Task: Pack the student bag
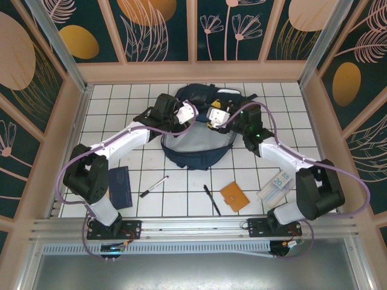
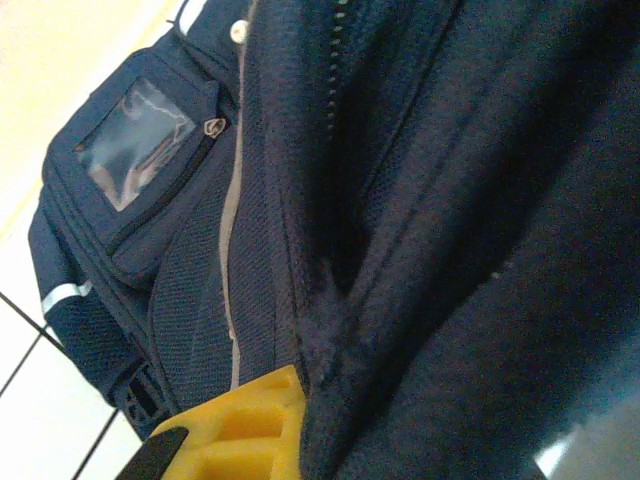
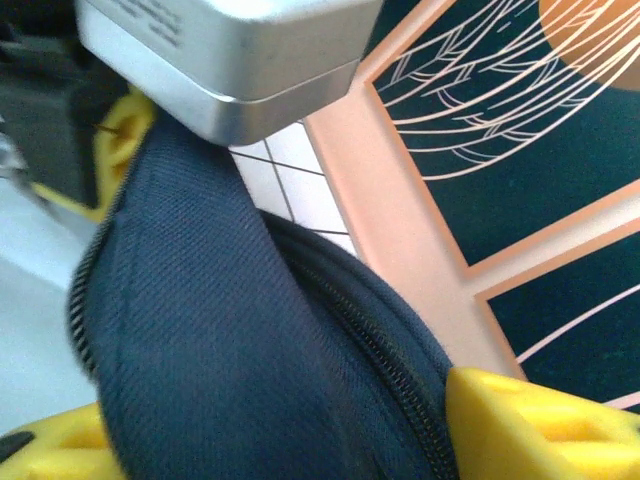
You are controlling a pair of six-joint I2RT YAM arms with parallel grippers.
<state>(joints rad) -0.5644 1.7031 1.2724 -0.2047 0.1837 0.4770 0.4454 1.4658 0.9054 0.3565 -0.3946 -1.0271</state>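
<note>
Bench [image 1: 115, 112] of white square tiles with thin dark grid lines, boxed in on three sides by walls [image 1: 151, 27] of dark teal panels printed with peach leaves, flowers and orange discs, framed in pale wood. Silver aluminium rail [image 1: 193, 225] along the near edge, next to the two arm bases. Toward the far middle of the bench, large navy-blue fabric student bag [image 1: 196, 156], lying open-mouthed on the tiles, grey lining showing inside. Left hand [image 1: 192, 119] at the left of the bag's upper rim, clenched on a fold of navy fabric pressed against its yellow finger [image 2: 240, 430]. Right hand [image 1: 210, 122] just beside it on the right of the rim, closing on the zippered edge, cloth between yellow fingers [image 3: 530, 420]. On the near tiles, apart from the bag: flat dark-blue notebook [image 1: 120, 186] at left, white-and-black pen [image 1: 154, 186], slim black pen [image 1: 211, 199], small orange leather wallet [image 1: 234, 196], clear plastic packet [image 1: 276, 186] at right.
</note>
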